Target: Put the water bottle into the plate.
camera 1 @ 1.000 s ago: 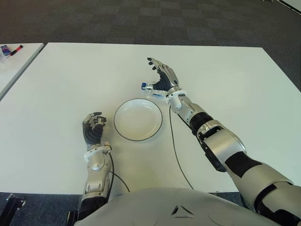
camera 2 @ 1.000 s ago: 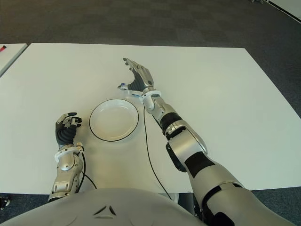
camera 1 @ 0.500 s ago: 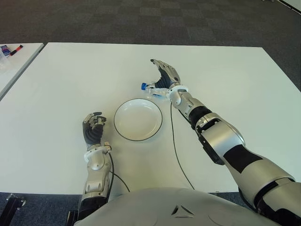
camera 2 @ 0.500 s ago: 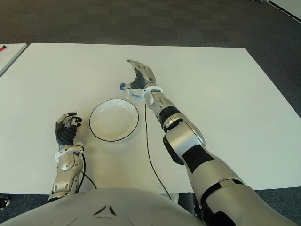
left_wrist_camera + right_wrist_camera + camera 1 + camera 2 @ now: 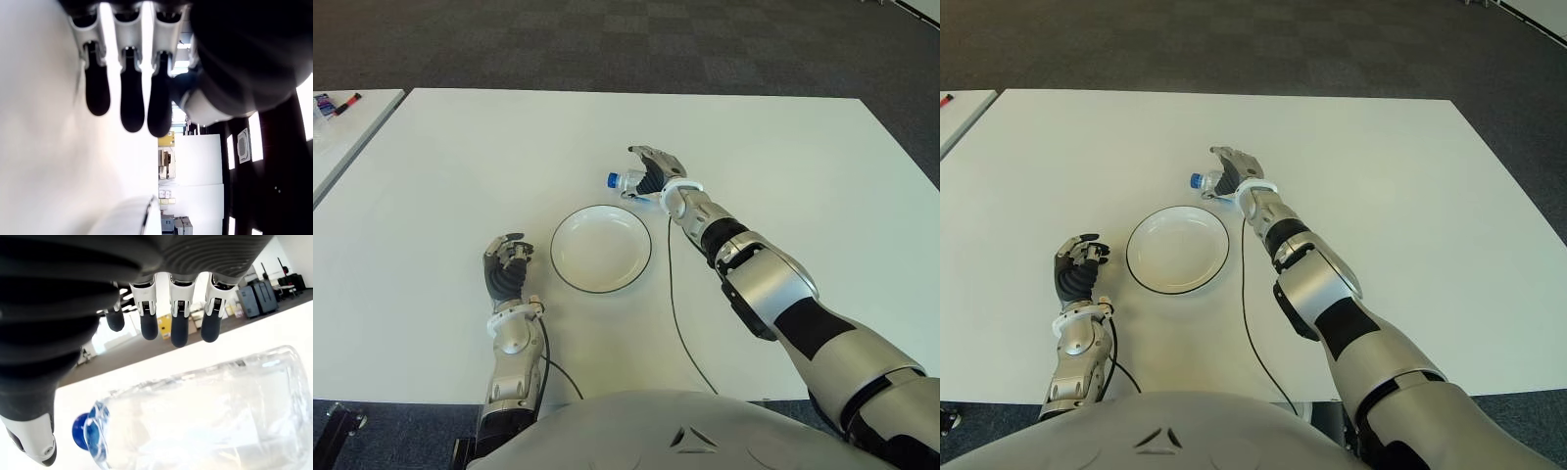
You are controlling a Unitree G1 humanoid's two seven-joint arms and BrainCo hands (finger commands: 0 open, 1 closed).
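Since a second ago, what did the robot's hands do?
The right hand lowered over the lying clear plastic water bottle with a blue cap, fingers spreading wider. The bottle, the round white plate and the left hand, left of the plate, stayed put.

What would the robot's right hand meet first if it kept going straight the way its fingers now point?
Probably the water bottle: the right hand arches over it, fingertips not yet touching.

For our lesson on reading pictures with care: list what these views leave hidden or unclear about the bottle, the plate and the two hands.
- Water bottle: eye views, the right hand covers its body; only the blue cap end shows.
- Right wrist view: the picture edge cuts off the bottle's lower side, and finger contact is unclear.
- Plate: left wrist view, only a rim sliver.
- Left hand: idle, left of the plate.
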